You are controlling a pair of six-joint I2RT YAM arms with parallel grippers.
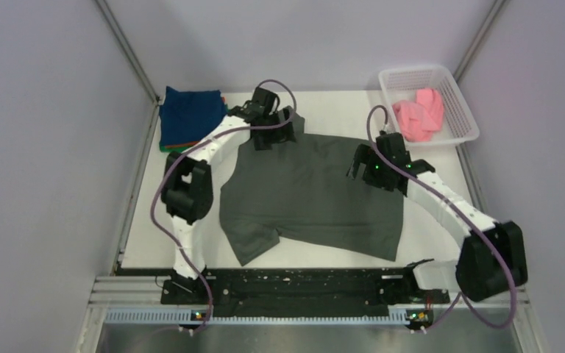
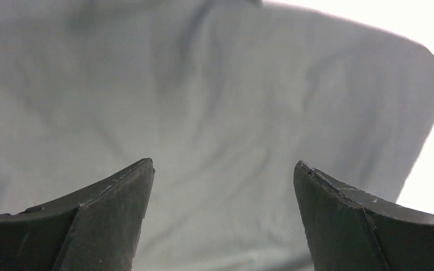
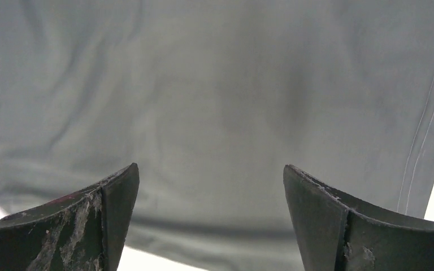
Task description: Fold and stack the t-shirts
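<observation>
The charcoal t-shirt (image 1: 316,191) lies spread mid-table; only the top view shows the navy-topped folded stack (image 1: 190,114) far left and a pink shirt (image 1: 421,114) in the basket (image 1: 465,110); the wrist views show left gripper (image 2: 223,162) and right gripper (image 3: 210,166) spread wide above the cloth, seemingly not touching.

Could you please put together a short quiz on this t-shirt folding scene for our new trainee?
1. True or false: the pink t-shirt lies in the white basket.
2. Which colour tops the folded stack at the far left? A pink, B navy, C grey.
3. Fill in: the left hand and right hand are both ___ over the grey t-shirt.
Key: 1 true; 2 B; 3 open.
</observation>
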